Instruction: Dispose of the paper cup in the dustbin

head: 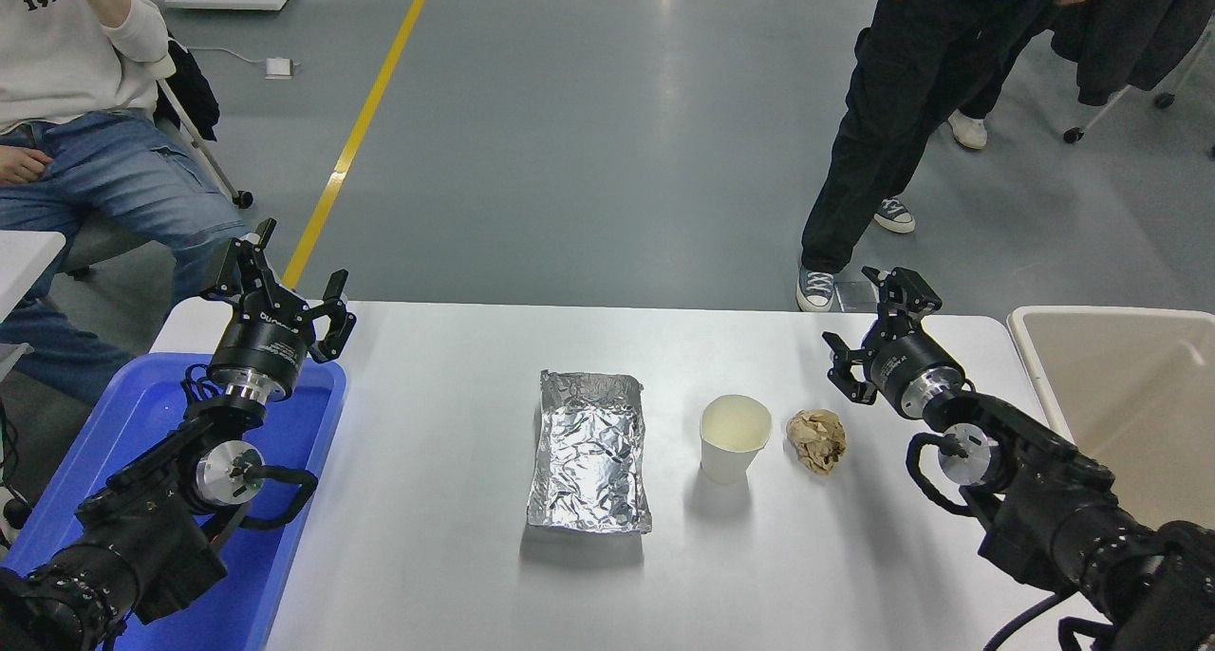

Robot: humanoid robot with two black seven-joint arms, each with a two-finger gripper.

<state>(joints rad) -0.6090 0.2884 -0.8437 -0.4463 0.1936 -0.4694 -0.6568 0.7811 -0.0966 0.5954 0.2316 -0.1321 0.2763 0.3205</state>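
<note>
The paper cup (733, 438) stands upright in the middle of the white table (446, 537), white with a cream inside. The beige dustbin (1120, 385) stands off the table's right edge, only partly in view. My right gripper (869, 333) is open and empty, hovering over the table's far right part, to the right of and beyond the cup and apart from it. My left gripper (280, 286) is open and empty, parked at the table's far left above the blue tray.
A crumpled brown paper ball (816, 440) lies just right of the cup. A silver foil tray (590, 450) lies left of it. A blue plastic tray (152, 414) sits at the left edge. One person sits at the far left, another stands beyond the table's far right.
</note>
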